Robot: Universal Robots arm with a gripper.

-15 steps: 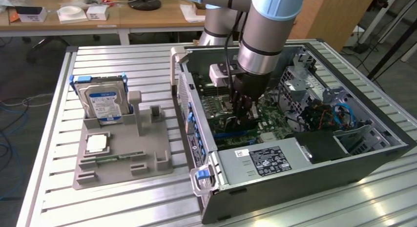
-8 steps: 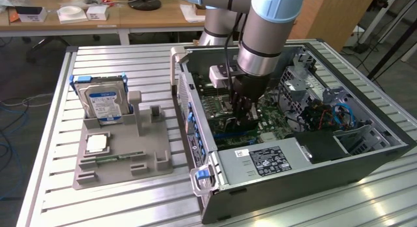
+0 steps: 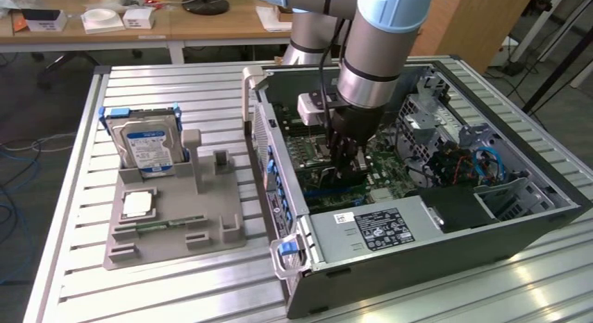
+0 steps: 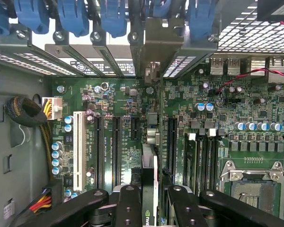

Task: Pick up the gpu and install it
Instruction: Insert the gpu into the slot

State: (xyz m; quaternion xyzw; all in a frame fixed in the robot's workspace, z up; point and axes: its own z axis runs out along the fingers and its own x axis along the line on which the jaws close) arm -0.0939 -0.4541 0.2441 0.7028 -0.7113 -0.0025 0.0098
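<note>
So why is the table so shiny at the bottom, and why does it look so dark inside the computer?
In the exterior view, room light bounces off the metal table as white glare, while the arm and the walls of the computer case shade its inside; in the wrist view, the gripper holding the gpu looks nearly black, and bright white shows behind the blue clips.

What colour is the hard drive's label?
The label is blue and white, clearest in the exterior view.
</note>
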